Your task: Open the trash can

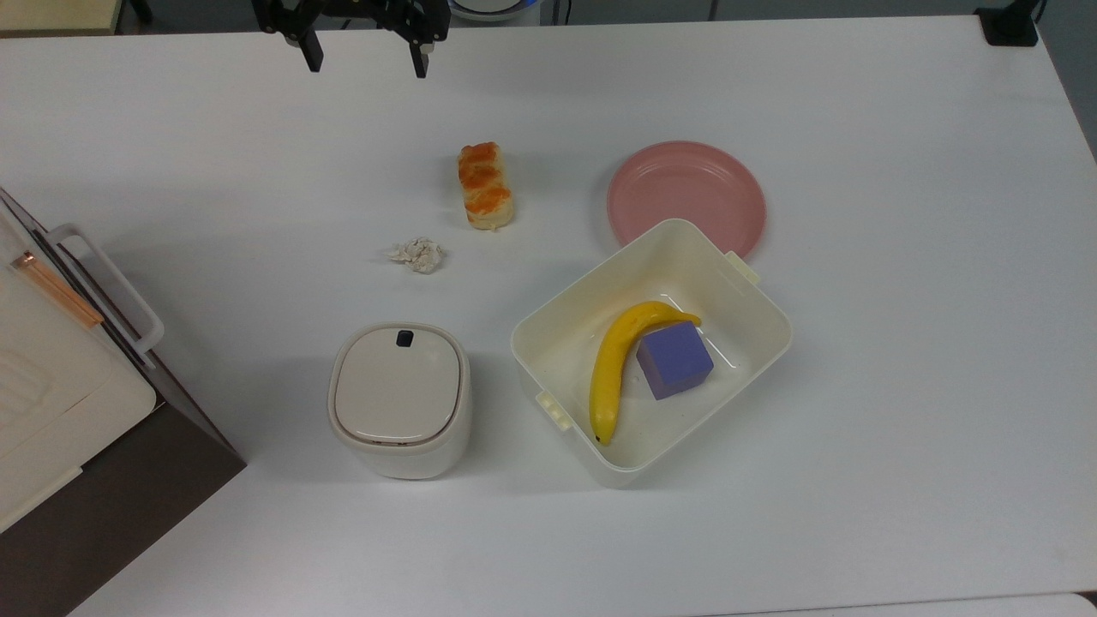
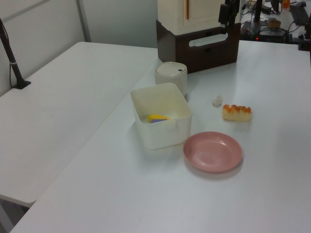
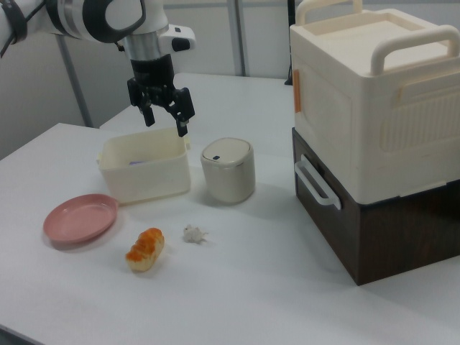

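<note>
- On the white worktop (image 1: 900, 343), the trash can (image 1: 399, 399) stands with its lid shut, just beside the cream tub (image 1: 754, 347).
- High above the worktop, the pincer (image 3: 164, 118) hangs with fingers spread wide, gripping nothing.

White arm (image 3: 86, 16) — black gripper (image 3: 166, 118)

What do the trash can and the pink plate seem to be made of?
Trash can: likely smooth moulded plastic, with cream rounded walls and a satin beige lid that shows a soft sheen. Pink plate: probably matte plastic or melamine, evenly coloured and without glare.
</note>
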Controlling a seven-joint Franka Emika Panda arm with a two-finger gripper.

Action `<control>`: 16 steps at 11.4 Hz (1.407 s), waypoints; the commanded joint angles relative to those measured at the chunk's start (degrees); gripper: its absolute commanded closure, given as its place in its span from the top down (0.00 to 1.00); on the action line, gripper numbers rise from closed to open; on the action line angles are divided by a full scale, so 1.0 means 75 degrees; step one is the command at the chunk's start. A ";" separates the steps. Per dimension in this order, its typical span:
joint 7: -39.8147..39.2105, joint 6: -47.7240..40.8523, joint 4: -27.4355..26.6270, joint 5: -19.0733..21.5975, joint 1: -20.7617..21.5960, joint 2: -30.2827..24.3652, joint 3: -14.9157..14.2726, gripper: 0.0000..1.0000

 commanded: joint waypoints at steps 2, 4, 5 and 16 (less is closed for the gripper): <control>-0.0026 0.0088 -0.0307 -0.0164 0.0134 -0.0241 -0.0074 1.00; -0.0026 0.0123 -0.0307 -0.0164 0.0134 -0.0241 -0.0074 1.00; -0.0026 0.0111 -0.0307 -0.0164 0.0134 -0.0253 -0.0074 1.00; 0.0033 0.0088 -0.0365 -0.0527 0.0392 -0.0089 -0.0039 1.00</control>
